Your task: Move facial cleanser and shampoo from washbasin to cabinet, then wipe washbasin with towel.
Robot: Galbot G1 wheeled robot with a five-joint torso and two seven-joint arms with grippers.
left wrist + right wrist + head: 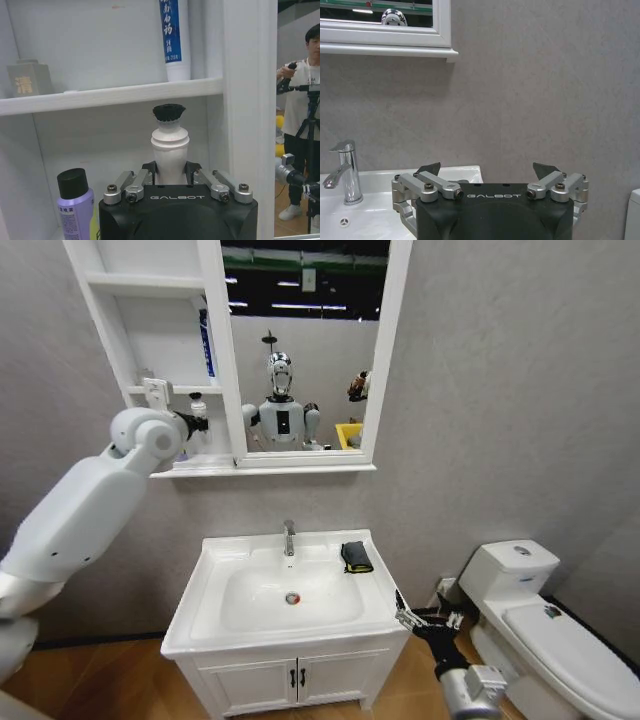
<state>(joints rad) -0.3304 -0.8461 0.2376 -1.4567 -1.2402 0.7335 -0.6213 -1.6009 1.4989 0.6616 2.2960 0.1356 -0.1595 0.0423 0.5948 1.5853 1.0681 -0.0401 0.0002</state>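
While our left gripper (pixel 170 172) clamps the upright white bottle (pixel 170 145) inside the cabinet (pixel 115 92), our spread-fingered right gripper (pixel 490 172) hangs nearer the towel (pixel 356 556), down-right of it

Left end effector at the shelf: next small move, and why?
Probably open and back out. The left end effector grips a white bottle with a black cap, upright in the white cabinet's bottom shelf beside a purple black-capped bottle. Whether it rests on the shelf is hidden.

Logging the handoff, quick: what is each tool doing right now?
Left tool: shut on the white bottle at the cabinet.
Right tool: open, empty, beside the washbasin.
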